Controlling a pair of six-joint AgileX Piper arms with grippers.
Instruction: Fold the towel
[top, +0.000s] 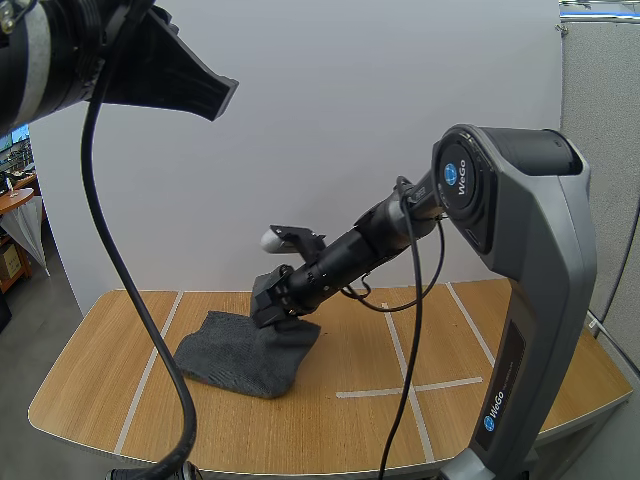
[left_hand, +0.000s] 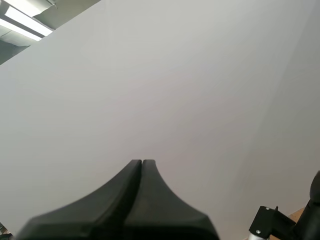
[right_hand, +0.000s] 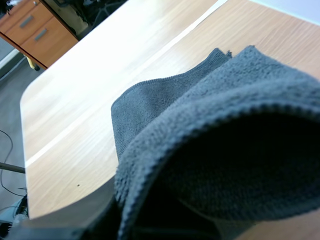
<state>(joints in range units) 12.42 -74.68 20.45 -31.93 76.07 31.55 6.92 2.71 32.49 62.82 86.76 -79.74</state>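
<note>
Towel (top: 240, 356) pinched by right pincer (top: 274, 318), arm stretched low; left pincer (left_hand: 142, 162) raised.

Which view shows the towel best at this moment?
The high view: the whole grey towel lies rumpled on the table, the right gripper at its far edge. The right wrist view gives a close raised fold. The left wrist view faces a white wall.

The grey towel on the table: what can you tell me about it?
The towel is dark grey, soft looped cloth with a stitched hem. It lies crumpled and partly doubled over on the wooden table. Its far edge is lifted and pinched by the right end effector; the rest rests on the wood.
</note>
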